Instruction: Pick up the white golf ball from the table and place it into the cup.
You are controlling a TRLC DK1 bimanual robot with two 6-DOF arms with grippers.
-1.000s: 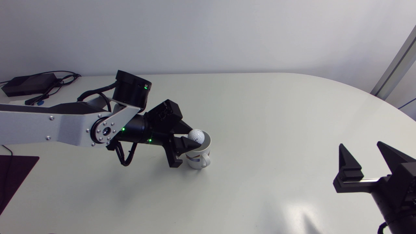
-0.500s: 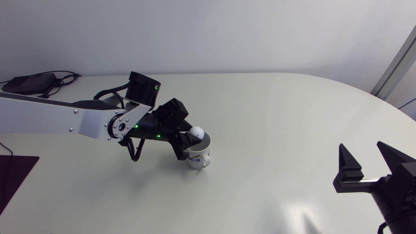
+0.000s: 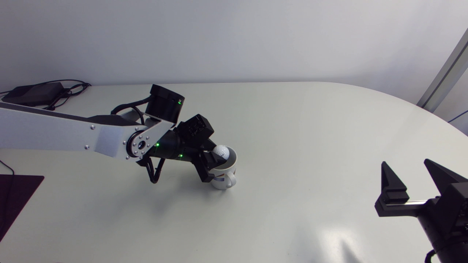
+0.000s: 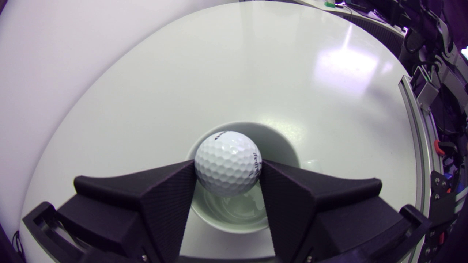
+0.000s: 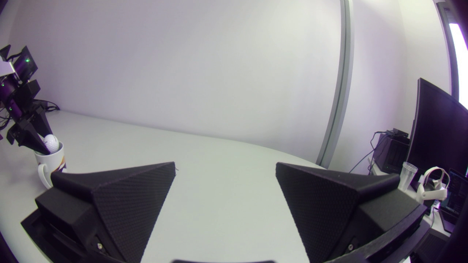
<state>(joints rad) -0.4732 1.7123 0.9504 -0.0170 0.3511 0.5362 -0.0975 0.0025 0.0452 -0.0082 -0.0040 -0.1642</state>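
The white golf ball (image 3: 222,152) (image 4: 227,163) is pinched between the two black fingers of my left gripper (image 3: 218,155) (image 4: 226,171), which is shut on it. It hangs right over the mouth of the white cup (image 3: 229,171) (image 4: 278,144), level with the rim; the cup's handle points toward the table's front. From the right wrist view the ball (image 5: 51,143) sits at the top of the cup (image 5: 49,164). My right gripper (image 3: 413,175) (image 5: 225,193) stands open and empty near the table's front right, far from the cup.
A black box with cables (image 3: 33,94) lies at the table's back left corner. A dark mat (image 3: 14,197) lies at the left edge.
My left arm has pushed forward to the right and tipped down, lowering the ball to the cup's rim. The right arm has not moved.
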